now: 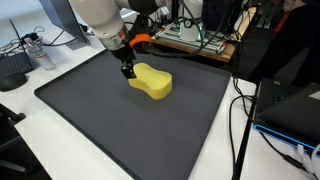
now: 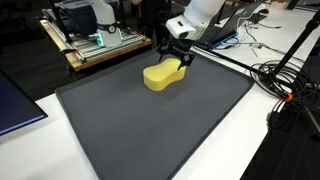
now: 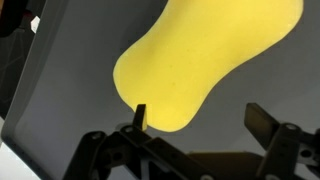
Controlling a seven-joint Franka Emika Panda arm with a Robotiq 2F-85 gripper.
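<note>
A yellow peanut-shaped sponge (image 1: 151,81) lies flat on the dark grey mat (image 1: 120,130), toward its far side; it also shows as the sponge (image 2: 165,74) and fills the top of the wrist view as the sponge (image 3: 210,55). My gripper (image 1: 128,70) hovers right at one end of it, open, also visible as the gripper (image 2: 177,58). In the wrist view the gripper (image 3: 200,118) has one finger (image 3: 140,116) over the sponge's rounded end and the other finger (image 3: 262,122) over bare mat. Nothing is held between them.
The mat (image 2: 150,130) covers most of a white table. Behind it sits a wooden board with electronics (image 2: 95,42). Cables (image 1: 240,120) run along one side of the mat, and a dark laptop (image 1: 295,105) lies beyond them. A monitor stands at the back.
</note>
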